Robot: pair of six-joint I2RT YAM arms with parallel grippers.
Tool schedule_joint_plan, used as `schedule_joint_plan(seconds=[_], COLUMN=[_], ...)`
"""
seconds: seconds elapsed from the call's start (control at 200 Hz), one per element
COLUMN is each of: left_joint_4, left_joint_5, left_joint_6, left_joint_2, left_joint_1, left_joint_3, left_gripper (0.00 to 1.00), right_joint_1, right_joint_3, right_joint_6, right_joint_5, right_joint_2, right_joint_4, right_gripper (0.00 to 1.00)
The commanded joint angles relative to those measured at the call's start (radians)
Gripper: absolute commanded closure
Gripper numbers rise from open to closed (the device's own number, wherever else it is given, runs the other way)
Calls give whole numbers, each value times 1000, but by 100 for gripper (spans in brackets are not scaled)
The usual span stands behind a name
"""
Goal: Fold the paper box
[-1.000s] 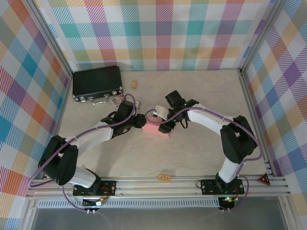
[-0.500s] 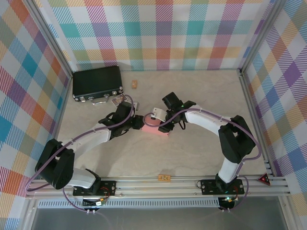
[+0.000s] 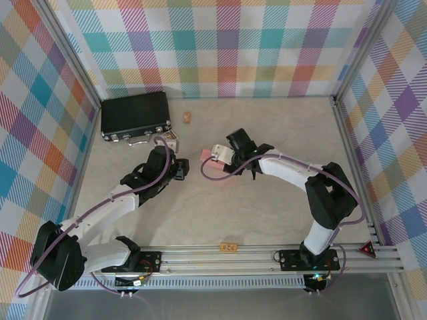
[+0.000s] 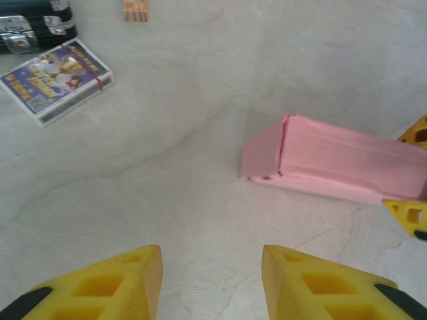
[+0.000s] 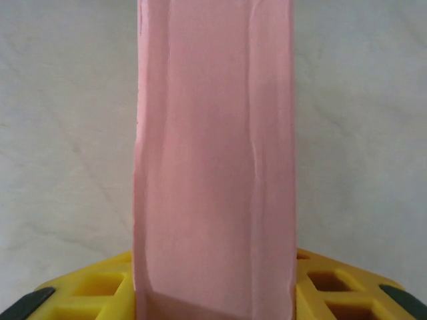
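Presently the paper box (image 4: 333, 163), raised above the worktop (image 4: 167, 100), is being gripped at one end by the right hand (image 5: 213, 293), the left hand (image 4: 210, 280) being held half-open and empty nearby, so the unbraced thin card is being put at risk of buckling under that squeeze.

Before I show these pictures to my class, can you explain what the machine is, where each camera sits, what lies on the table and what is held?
These are two robot arms bolted at the table's near edge, each ending in a two-finger gripper. One picture looks down from above and behind them; the other two come from a camera on each wrist. On the table lie a black case, a small printed pack and two wooden blocks, one near the case, one at the near edge. The right gripper clamps the pink paper box. The left gripper is open and empty.
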Motion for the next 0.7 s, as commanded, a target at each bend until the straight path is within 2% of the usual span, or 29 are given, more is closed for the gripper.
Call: schedule_joint_plan(seconds=[0.0, 0.125, 0.24, 0.365, 0.47, 0.695], left_joint_4=[-41, -49, -51, -52, -54, -52], left_joint_5=[-70, -96, -113, -128, -143, -167], left_joint_6=[4, -1, -9, -14, -17, -16], left_joint_2=[-33, -53, -67, -79, -85, -87], left_joint_1=[4, 4, 4, 4, 4, 5], left_joint_3=[-23, -36, -50, -58, -63, -70], left_gripper=[56, 56, 56, 56, 56, 56], right_joint_1=[4, 3, 3, 15, 29, 51], right_joint_3=[-48, -123, -210, -287, -338, -400], right_joint_6=[-96, -199, -291, -336, -337, -255], right_joint_5=[146, 259, 284, 302, 292, 250], right_joint_2=[-14, 3, 8, 7, -13, -52], right_joint_4=[174, 365, 551, 673, 714, 641], right_gripper=[60, 60, 58, 56, 49, 36])
